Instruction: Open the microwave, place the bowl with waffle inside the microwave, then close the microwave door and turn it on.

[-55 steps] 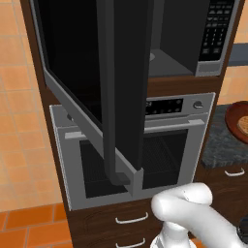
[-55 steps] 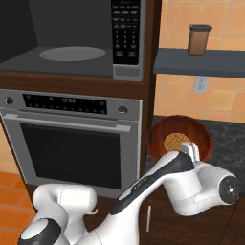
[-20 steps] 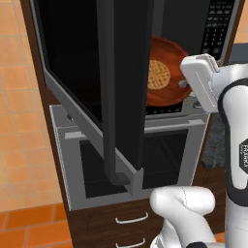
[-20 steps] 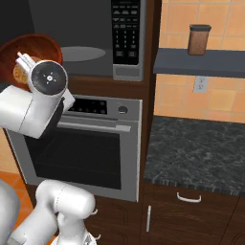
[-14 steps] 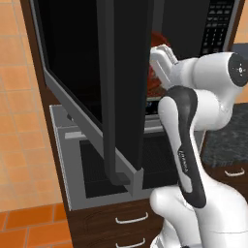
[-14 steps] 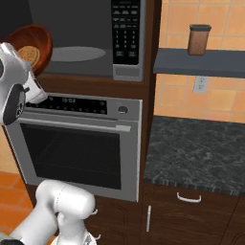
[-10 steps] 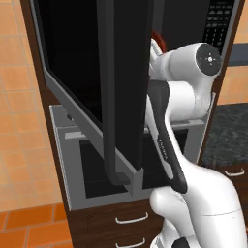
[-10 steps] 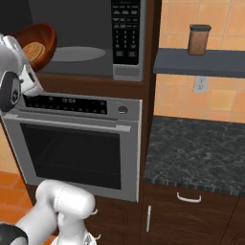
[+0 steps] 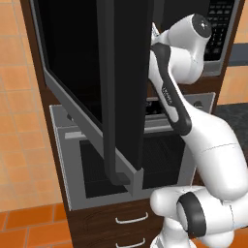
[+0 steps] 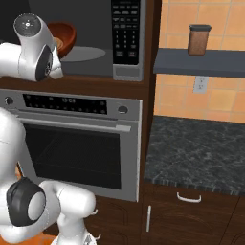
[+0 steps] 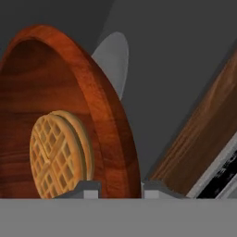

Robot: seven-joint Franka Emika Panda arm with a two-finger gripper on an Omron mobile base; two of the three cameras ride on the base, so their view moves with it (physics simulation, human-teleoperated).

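A small brown cylindrical jar with dark lid (image 10: pixel 198 39) stands on the dark grey wall shelf (image 10: pixel 201 63), near its middle.

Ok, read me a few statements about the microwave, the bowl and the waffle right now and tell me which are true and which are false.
1. The microwave door stands open. True.
2. The bowl sits on the stone counter. False: the pincer holds it by the rim at the microwave opening.
3. The waffle lies in the bowl. True.
4. The oven door is open. False: it is shut.
5. A brown jar stands on the shelf to the right of the microwave. True.
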